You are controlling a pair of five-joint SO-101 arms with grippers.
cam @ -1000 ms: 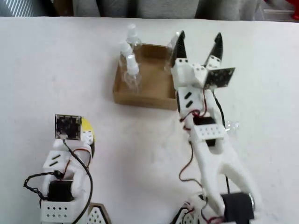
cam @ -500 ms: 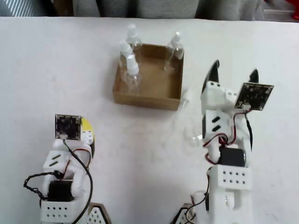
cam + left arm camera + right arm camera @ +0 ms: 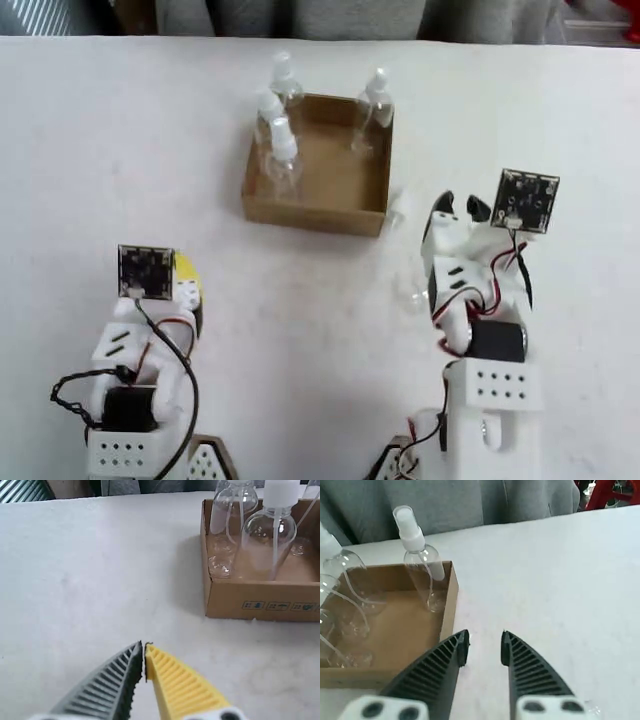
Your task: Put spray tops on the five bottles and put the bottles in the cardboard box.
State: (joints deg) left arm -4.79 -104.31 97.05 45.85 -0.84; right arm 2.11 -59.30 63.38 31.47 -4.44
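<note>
The cardboard box [image 3: 315, 205] sits at the table's middle back with several clear bottles with white spray tops standing in it. One bottle [image 3: 372, 112] [image 3: 422, 565] stands in its far right corner, others [image 3: 280, 150] [image 3: 272, 532] along its left side. My right gripper [image 3: 460, 208] [image 3: 484, 642] is open and holds nothing, just off the box's near right corner. My left gripper [image 3: 185, 282] [image 3: 143, 650] is shut on nothing, low over the table at the front left, well short of the box [image 3: 260, 600]. A faint clear thing [image 3: 412, 292] lies on the table by the right arm.
White tabletop stretches all around the box [image 3: 395, 630]. Grey cloth hangs behind the table's far edge. Both arm bases stand at the front edge, left and right.
My right gripper has drawn back from over the box's far right corner toward the front and its jaws have narrowed. The bottle there now stands free. The left arm kept still.
</note>
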